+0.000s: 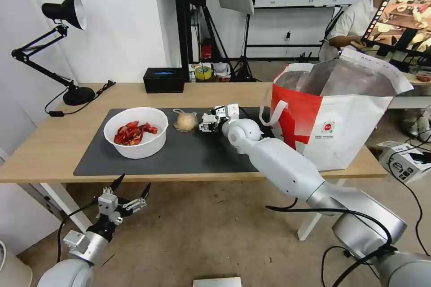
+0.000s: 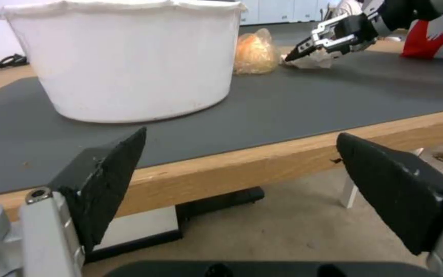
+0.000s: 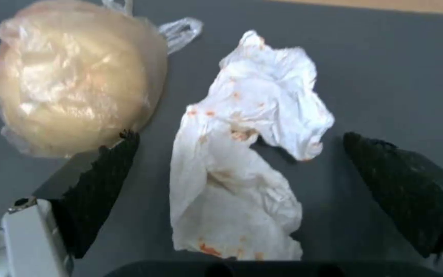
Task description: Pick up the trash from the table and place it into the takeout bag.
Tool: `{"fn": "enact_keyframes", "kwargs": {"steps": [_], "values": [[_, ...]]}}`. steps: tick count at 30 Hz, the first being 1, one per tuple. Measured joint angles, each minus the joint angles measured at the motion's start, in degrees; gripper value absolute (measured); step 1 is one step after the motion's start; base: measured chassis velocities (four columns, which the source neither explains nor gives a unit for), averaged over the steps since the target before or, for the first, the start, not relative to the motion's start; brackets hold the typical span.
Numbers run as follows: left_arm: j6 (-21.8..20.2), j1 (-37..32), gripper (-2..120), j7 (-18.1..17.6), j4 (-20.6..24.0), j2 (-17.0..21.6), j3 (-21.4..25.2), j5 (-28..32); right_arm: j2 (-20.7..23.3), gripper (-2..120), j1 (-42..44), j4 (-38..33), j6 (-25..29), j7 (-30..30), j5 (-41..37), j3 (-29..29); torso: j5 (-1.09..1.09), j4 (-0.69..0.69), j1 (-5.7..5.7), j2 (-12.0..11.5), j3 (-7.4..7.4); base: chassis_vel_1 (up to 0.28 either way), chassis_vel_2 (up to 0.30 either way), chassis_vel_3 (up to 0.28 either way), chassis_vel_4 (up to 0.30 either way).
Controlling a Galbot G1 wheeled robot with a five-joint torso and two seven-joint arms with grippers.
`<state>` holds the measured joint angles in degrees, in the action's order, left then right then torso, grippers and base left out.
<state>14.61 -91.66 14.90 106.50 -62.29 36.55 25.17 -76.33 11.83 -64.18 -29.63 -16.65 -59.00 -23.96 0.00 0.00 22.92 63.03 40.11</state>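
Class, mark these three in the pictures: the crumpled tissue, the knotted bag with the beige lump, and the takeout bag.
crumpled tissue (image 3: 242,154): right wrist view, its stained middle folds.
knotted bag (image 1: 186,121): head view, the beige lump inside.
takeout bag (image 1: 345,130): head view, its white front panel.

between fingers: right gripper (image 3: 237,169) spread wide, crumpled tissue (image 3: 247,154) in the gap
beside one finger: knotted bag (image 3: 73,77), nearly touching
behind the wrist: takeout bag (image 1: 341,112) stands near

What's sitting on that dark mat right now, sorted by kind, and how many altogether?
Bowl of crayfish shells: 1
Knotted clear bag with beige lump: 1
Crumpled white tissue: 1, between the open right gripper's fingers
Takeout bag: 1, partly on the mat
Total: 4
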Motion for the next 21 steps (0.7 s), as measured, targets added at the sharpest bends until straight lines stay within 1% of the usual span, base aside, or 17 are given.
{"fn": "enact_keyframes", "kwargs": {"steps": [10, 11, 12, 13, 16, 17, 20, 21], "values": [[0.0, -0.1, 100, 0.0, 0.2, 0.3, 0.0, 0.0, -0.1, 99, -0.3, 1.1, -0.5, 1.8, -0.5, -0.6, 0.00, -0.01, -0.01, 0.0, -0.01, 0.000, 0.000, 0.000, 0.000], [0.0, -0.2, 100, 0.0, 0.3, 0.3, 0.1, 0.0, -0.1, 97, -0.4, 1.3, -0.6, 2.0, -0.5, -0.6, 0.00, -0.02, -0.01, 0.0, -0.01, 0.000, 0.000, 0.000, 0.000], [0.0, -0.2, 100, -0.1, 0.3, 0.4, 0.1, 0.1, -0.3, 93, -0.5, 1.7, -0.6, 2.3, -0.5, -0.6, -0.01, -0.03, -0.01, 0.0, -0.01, 0.000, 0.000, 0.000, 0.000], [0.0, -0.2, 100, -0.1, 0.3, 0.4, 0.1, 0.1, -0.3, 93, -0.5, 1.7, -0.6, 2.3, -0.5, -0.6, -0.01, -0.03, -0.01, 0.0, -0.01, 0.000, 0.000, 0.000, 0.000], [0.1, -0.5, 100, -0.1, 0.6, 0.3, 0.3, 0.1, -1.0, 76, -0.7, 2.3, -0.9, 2.5, -0.6, -0.6, -0.01, -0.04, -0.01, 0.0, -0.01, 0.000, 0.000, 0.000, 0.000], [0.1, -0.5, 100, -0.1, 0.6, 0.3, 0.3, 0.1, -1.0, 76, -0.7, 2.3, -0.9, 2.5, -0.6, -0.6, -0.01, -0.04, -0.01, 0.0, -0.01, 0.000, 0.000, 0.000, 0.000], [0.2, -0.8, 100, -0.1, 0.7, 0.0, 0.5, 0.1, -1.1, 63, -0.8, 2.3, -1.4, 2.5, -0.7, -0.7, -0.01, -0.03, -0.01, 0.0, -0.02, 0.000, 0.000, 0.000, 0.000], [0.2, -0.8, 100, -0.1, 0.7, 0.0, 0.5, 0.1, -1.1, 63, -0.8, 2.3, -1.4, 2.5, -0.7, -0.7, -0.01, -0.03, -0.01, 0.0, -0.02, 0.000, 0.000, 0.000, 0.000]]}}
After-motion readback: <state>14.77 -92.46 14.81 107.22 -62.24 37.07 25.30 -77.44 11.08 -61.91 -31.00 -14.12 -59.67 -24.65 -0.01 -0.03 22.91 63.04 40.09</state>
